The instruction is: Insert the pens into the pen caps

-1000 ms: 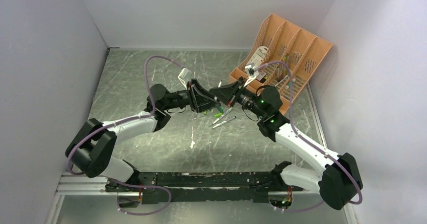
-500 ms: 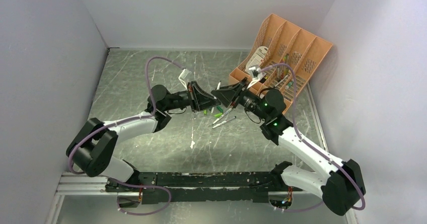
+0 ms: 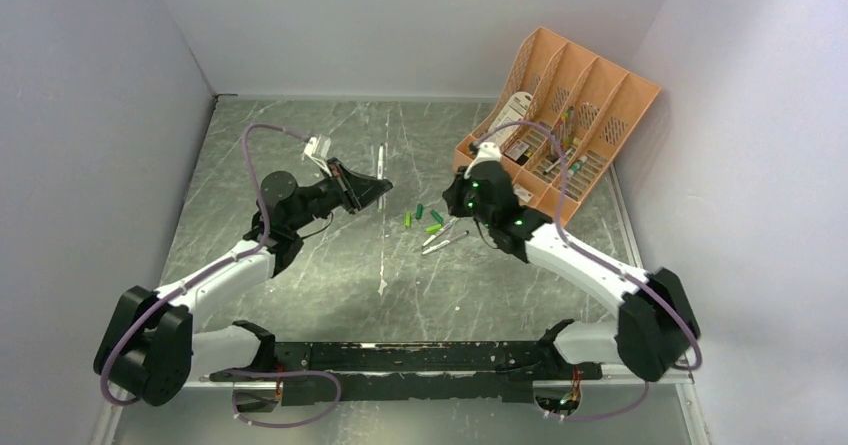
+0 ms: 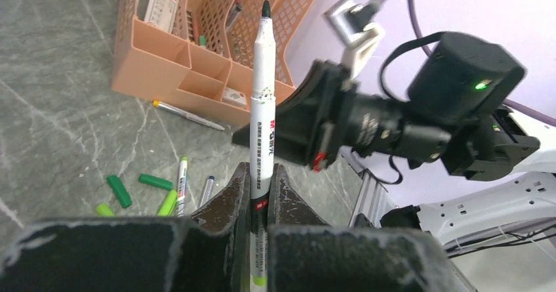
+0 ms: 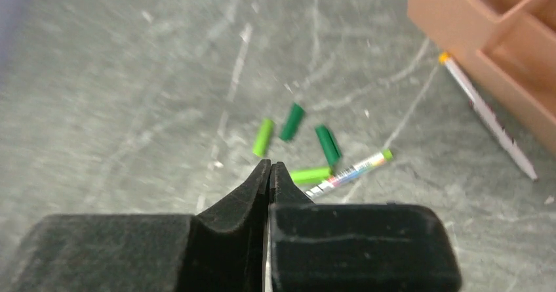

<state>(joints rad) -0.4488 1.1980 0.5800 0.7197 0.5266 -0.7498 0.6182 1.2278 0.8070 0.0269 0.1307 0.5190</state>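
In the left gripper [image 4: 261, 174], clamped tight, one pen [image 4: 263, 88]: pale grey-white barrel pinched low between the two black fingers [image 4: 226, 197], standing upright past the fingertips, dark tip uppermost, a little green showing at its bottom end below the fingers.

Well apart from those fingers, down to their left on the table [image 4: 52, 108], the pen caps [image 4: 119, 190], with a loose pen [image 4: 181, 177] and a second loose pen [image 4: 206, 190] lying flat beside them. Beyond the held barrel and to its right, the right arm [image 4: 393, 121].

On the right gripper [image 5: 270, 172], fingertips pressed fully together, nothing between them.

Just beyond the right fingertips, four small green cylinders lying flat: a light one ahead and slightly left, two darker ones ahead and to the right, another light one close beside the tips on the right. Further right of that last cap, the loose pen, green end pointing away from the fingers.

Far right of the right fingers, the orange organizer [image 5: 498, 36], and along its front wall an orange-ended pen [image 5: 488, 118] flat on the table.
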